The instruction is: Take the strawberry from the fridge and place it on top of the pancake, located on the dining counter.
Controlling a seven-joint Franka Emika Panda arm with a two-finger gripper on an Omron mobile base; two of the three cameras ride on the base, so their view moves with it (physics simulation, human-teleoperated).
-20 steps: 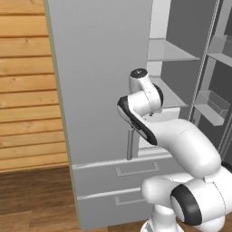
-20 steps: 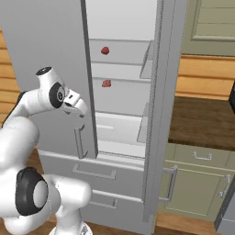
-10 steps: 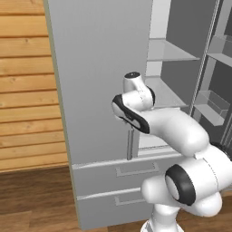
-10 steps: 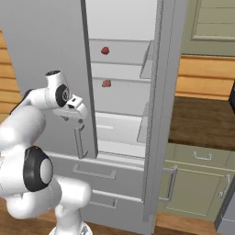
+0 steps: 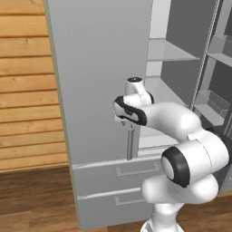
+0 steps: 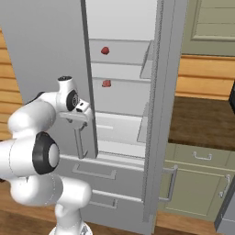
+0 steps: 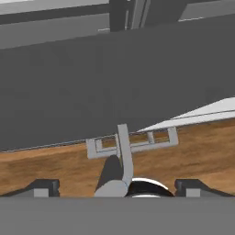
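While the hand hangs released beside the door handle, the strawberry sits on the fridge's upper shelf; reaching in, the arm risks clipping the door edge.

A home kitchen: open fridge, green cabinets, wood-plank wall.
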